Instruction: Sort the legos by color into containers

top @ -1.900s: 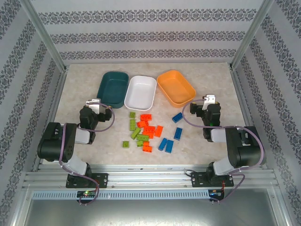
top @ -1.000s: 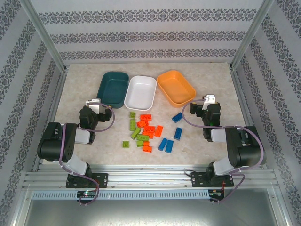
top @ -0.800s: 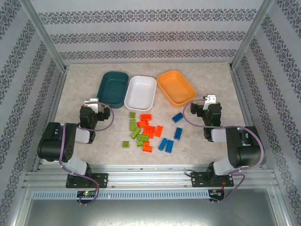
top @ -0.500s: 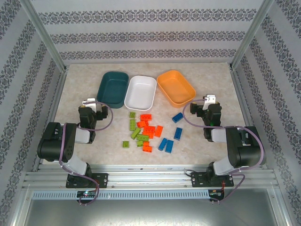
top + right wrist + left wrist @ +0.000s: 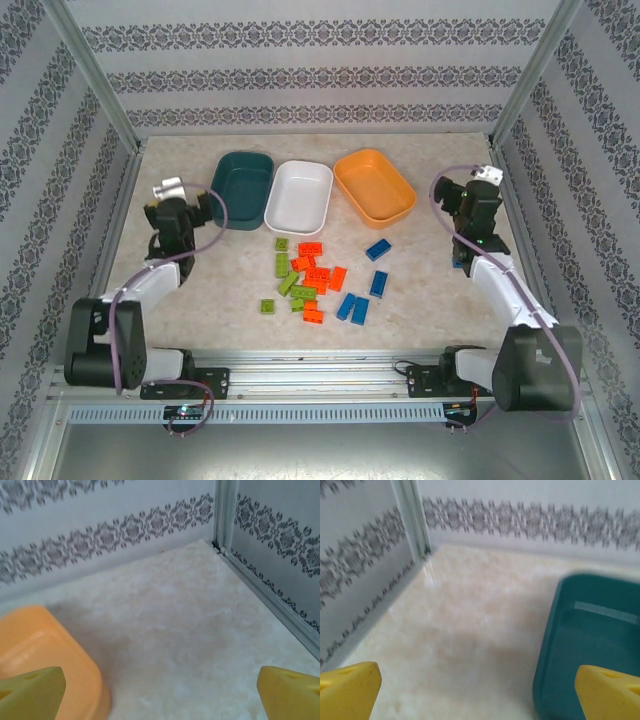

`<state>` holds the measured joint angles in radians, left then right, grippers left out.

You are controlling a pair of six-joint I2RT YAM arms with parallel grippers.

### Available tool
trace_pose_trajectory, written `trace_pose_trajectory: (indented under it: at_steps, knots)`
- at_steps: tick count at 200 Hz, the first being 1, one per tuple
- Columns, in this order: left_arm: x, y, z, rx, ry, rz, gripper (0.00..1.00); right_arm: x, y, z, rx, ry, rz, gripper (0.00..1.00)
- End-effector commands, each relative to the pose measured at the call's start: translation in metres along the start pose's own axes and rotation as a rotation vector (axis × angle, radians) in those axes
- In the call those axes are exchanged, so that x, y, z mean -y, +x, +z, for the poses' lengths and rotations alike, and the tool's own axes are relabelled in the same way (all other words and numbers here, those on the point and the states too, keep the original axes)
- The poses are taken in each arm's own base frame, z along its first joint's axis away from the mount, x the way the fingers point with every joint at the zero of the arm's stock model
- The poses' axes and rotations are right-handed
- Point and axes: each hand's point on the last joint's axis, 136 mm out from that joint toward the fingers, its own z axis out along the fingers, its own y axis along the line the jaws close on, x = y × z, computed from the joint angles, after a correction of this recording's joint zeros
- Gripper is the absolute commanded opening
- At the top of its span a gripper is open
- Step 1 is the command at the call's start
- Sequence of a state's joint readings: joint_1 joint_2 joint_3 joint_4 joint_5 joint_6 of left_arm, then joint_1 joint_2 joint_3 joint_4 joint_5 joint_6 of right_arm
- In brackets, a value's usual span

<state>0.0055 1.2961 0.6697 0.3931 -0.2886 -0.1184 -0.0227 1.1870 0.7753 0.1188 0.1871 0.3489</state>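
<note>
About twenty small studded plastic legos (image 5: 315, 280) in orange-red, lime green and blue lie scattered on the beige marbled table (image 5: 430, 305). They sit just in front of three shallow plastic containers set side by side: a dark teal tray (image 5: 240, 186), a white tray (image 5: 300, 196) and an orange tray (image 5: 375, 186). The left gripper (image 5: 480, 697) hovers beside the dark teal tray, its yellow fingers (image 5: 347, 690) spread wide, grasping nothing. The right gripper (image 5: 160, 695) hangs near the orange tray, likewise released and empty.
</note>
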Motion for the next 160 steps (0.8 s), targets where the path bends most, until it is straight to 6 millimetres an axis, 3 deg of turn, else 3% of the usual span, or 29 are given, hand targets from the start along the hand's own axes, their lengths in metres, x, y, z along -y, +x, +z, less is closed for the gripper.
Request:
trace_pose_trajectory:
  at_steps: [1,20,36,49,79,102,133,160]
  knots:
    - [-0.023,0.001,-0.029,-0.185,-0.114,-0.071,1.00,0.013,0.049,-0.020,-0.292,0.064,0.106,0.98]
    - [-0.012,-0.013,-0.056,-0.210,-0.015,-0.160,1.00,0.008,0.062,-0.035,-0.430,0.060,0.130,0.98]
    - [-0.005,-0.013,-0.080,-0.236,0.067,-0.253,1.00,0.009,0.079,-0.051,-0.550,0.069,0.144,0.98]
    - [0.013,-0.008,-0.096,-0.275,0.190,-0.304,1.00,0.017,0.090,-0.064,-0.604,0.108,0.139,0.98]
    - [0.058,0.021,-0.129,-0.516,0.443,-0.303,1.00,0.047,0.104,-0.082,-0.629,0.219,0.093,0.98]
    - [0.075,0.045,-0.150,-0.651,0.550,-0.281,1.00,0.070,0.117,-0.085,-0.683,0.292,0.067,0.98]
    - [0.076,0.068,-0.158,-0.688,0.585,-0.261,1.00,0.082,0.148,-0.076,-0.810,0.274,0.155,0.98]
    - [0.075,0.077,-0.157,-0.704,0.582,-0.237,1.00,0.091,0.166,-0.067,-0.891,0.297,0.156,0.98]
